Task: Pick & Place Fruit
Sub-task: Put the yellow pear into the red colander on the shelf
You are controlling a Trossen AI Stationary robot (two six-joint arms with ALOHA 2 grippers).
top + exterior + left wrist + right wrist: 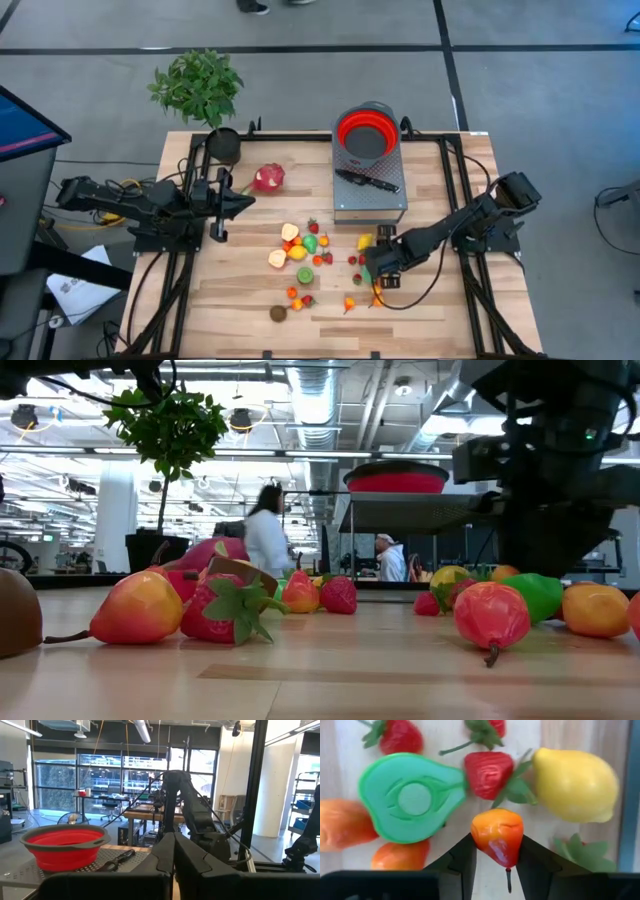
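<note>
Orange-red fruit (497,836) betw. R gripper (496,856) fingers

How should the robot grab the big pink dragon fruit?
Probably across the round body of the dragon fruit, coming from straight above: it lies alone on the table, clear of other fruit, with its green tips sticking out. The left gripper sits nearest.

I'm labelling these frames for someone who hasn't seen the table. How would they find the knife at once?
Start at the grey metal platform at the back middle of the wooden table. On it sits a round red bowl; the knife lies just in front of the bowl. It is the only dark, slim thing there, unlike the bright fruit lower down.
</note>
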